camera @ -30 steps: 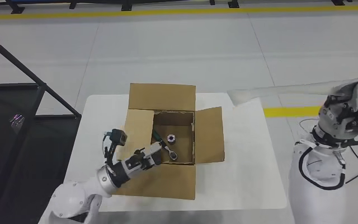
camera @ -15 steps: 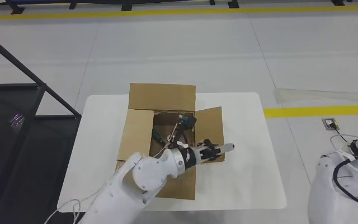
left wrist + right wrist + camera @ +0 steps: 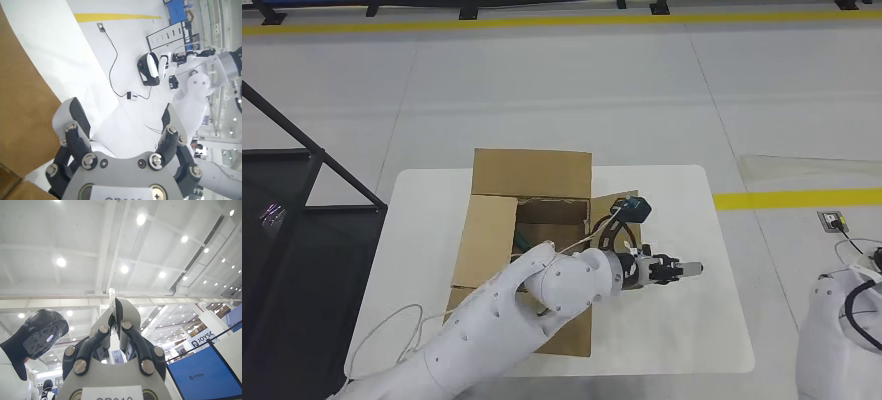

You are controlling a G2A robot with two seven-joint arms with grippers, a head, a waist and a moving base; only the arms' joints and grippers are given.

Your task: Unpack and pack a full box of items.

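Left gripper [image 3: 682,268] fingers apart, empty, over table [image 3: 712,325] right of box [image 3: 532,172]. Right gripper [image 3: 114,307] pointing up, clamped on clear plastic [image 3: 112,293].

Left end effector [image 3: 122,106] spread wide; right end effector [image 3: 114,305] upturned, clamped.

**Occluded and Unidentifiable Items**

The left arm [image 3: 562,285] crosses the box [image 3: 532,172], concealing most of its interior. A dark green item [image 3: 519,238] inside is partly exposed, type indeterminable. The clear scrap [image 3: 112,297] pinched in the right gripper [image 3: 114,308] is unidentifiable.
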